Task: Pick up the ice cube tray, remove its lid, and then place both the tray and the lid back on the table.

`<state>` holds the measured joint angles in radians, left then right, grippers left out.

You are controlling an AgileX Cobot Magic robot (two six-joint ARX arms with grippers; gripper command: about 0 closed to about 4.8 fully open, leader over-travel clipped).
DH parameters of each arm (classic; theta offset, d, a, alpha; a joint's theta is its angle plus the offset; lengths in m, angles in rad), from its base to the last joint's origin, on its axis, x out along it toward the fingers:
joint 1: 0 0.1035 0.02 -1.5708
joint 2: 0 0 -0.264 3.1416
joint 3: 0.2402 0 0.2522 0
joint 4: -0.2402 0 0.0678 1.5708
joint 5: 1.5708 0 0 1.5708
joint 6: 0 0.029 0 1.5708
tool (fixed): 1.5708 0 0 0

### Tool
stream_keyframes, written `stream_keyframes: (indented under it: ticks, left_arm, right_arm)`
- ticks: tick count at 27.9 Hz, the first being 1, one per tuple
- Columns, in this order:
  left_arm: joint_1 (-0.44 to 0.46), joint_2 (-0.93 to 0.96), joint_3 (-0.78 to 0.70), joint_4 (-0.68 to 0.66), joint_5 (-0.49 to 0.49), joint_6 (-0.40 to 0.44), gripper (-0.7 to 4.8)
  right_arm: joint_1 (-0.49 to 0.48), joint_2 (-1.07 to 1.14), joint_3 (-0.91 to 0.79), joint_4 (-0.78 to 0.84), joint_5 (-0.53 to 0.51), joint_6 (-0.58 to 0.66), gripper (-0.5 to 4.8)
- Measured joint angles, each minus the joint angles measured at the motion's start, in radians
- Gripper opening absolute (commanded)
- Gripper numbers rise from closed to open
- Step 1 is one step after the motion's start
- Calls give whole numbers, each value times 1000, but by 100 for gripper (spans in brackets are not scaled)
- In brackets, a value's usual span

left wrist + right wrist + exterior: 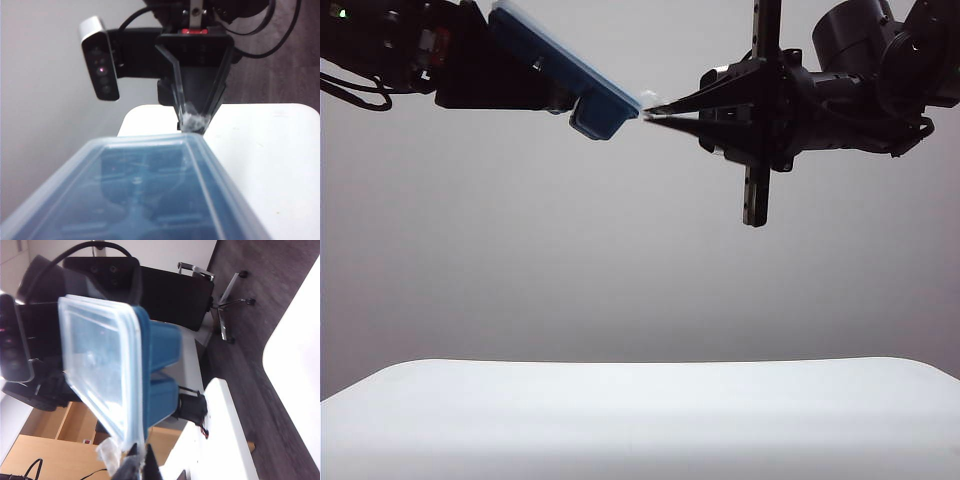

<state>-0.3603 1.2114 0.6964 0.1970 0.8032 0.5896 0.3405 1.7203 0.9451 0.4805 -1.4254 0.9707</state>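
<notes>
Nearest, white bench [640, 420], bare. High above at eleven o'clock, left hand [535, 85] grasping ice cube tray [582, 92], tilted, lid [545, 42] on. At one o'clock, right hand [645, 112] clenched on lid's corner tab.

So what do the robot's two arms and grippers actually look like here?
Both arms are black. The right gripper has long, thin fingers tapering to a point, a straight black bar across its wrist and looping black cables behind. In the left wrist view its fingers look translucent, under a red mark. The left gripper is a blocky black housing with cables trailing.
</notes>
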Motion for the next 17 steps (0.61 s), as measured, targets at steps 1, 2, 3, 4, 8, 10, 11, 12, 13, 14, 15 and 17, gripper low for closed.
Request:
stream_keyframes:
  ticks: [1,2,3,4,8,10,11,12,13,14,15,17]
  left_arm:
    - [0,1,0,0,-1,0,268]
    - [0,0,0,0,-1,0,268]
    - [0,2,0,-3,-1,0,268]
    - [0,3,0,-8,-1,0,268]
    - [1,4,1,-19,5,0,268]
    - [1,4,1,-23,6,0,268]
    - [0,4,1,-26,6,0,268]
    - [0,4,1,-28,6,0,268]
    - [0,4,1,-29,6,0,268]
    - [1,4,2,-31,6,0,268]
    - [1,4,4,-31,5,0,268]
    - [3,3,10,-40,4,1,268]
  right_arm:
    - [0,0,3,0,1,1,-6]
    - [0,0,3,0,0,1,-5]
    - [-1,0,3,0,1,1,-5]
    - [-1,0,3,0,1,2,-5]
    - [-2,0,2,0,0,4,-5]
    - [-4,0,2,1,0,6,-5]
    - [-4,0,3,1,0,6,-5]
    - [-5,1,5,0,-1,7,-5]
    - [-7,2,9,0,-3,9,-5]
    - [-12,2,19,-3,-8,12,-5]
    - [-14,2,29,-8,-12,16,-5]
    - [-20,2,57,-5,-16,22,-5]
